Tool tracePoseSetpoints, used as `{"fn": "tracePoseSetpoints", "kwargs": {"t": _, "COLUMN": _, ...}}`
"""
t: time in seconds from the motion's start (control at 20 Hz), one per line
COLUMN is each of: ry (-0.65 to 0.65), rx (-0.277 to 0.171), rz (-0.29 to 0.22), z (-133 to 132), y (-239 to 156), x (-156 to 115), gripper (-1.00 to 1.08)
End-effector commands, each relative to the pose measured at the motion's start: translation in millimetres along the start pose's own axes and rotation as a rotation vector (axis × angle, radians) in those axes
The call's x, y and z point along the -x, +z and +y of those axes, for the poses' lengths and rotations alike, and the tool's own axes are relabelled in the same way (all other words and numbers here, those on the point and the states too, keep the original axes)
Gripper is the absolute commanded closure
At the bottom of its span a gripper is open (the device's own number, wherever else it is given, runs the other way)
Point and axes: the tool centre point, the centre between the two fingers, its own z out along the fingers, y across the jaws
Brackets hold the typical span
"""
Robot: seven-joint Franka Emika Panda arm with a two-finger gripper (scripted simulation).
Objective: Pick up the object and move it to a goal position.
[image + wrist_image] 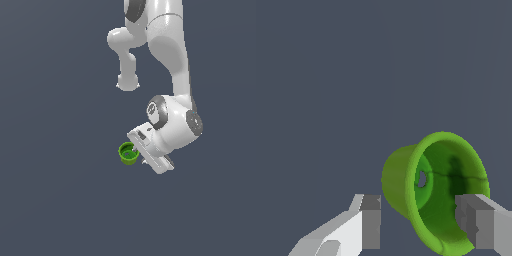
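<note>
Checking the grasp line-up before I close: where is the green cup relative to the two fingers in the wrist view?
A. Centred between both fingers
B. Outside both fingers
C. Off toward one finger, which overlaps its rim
C: the green cup sits off-centre in the gripper, its rim overlapped by one finger.

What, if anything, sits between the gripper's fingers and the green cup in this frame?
Nothing visible does. In the wrist view the green cup sits right at the gripper, one finger outside its wall and the other over its open mouth.
</note>
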Motion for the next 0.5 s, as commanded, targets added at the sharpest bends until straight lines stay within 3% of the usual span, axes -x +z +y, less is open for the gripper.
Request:
{"fn": "tracePoseSetpoints", "kwargs": {"t": 0.0, "ry": 0.008, "rx": 0.004, "rz": 0.004, "z": -0.4, "y": 0.1, "x": -0.2, "gripper": -0.20}}
{"fn": "tracePoseSetpoints", "kwargs": {"t": 0.45, "ry": 0.007, "rx": 0.004, "rz": 0.004, "z": -0.1, "y": 19.7, "x": 0.0, "gripper": -0.20}}
